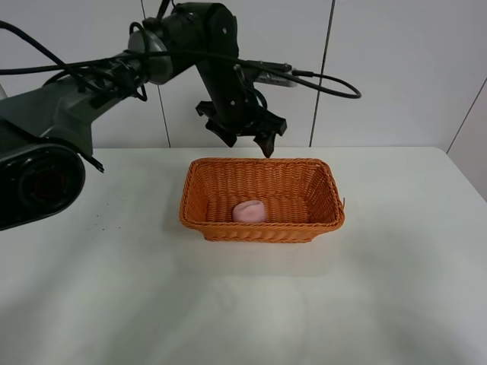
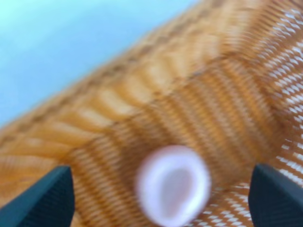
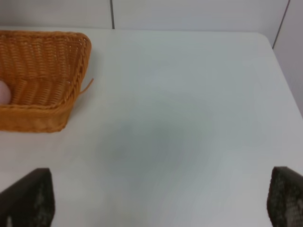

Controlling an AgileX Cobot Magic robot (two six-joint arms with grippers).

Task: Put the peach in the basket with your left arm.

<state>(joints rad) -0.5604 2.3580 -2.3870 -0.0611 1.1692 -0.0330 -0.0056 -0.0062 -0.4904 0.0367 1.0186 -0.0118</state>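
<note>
The pale pink peach (image 1: 249, 211) lies on the floor of the orange wicker basket (image 1: 319, 182), left of its middle. My left gripper (image 1: 245, 138) hangs open and empty above the basket's back rim, clear of the peach. In the left wrist view the peach (image 2: 173, 185) sits blurred on the basket's weave (image 2: 156, 85), between the two dark fingertips (image 2: 45, 198), which stand wide apart. In the right wrist view my right gripper (image 3: 161, 201) is open over bare table, with the basket (image 3: 42, 71) and a sliver of the peach (image 3: 4, 92) off to one side.
The white table (image 1: 396, 289) stretches around the basket. A white panelled wall (image 1: 396, 68) stands behind it. The left arm's black cables (image 1: 319, 80) trail in the air above the basket's back.
</note>
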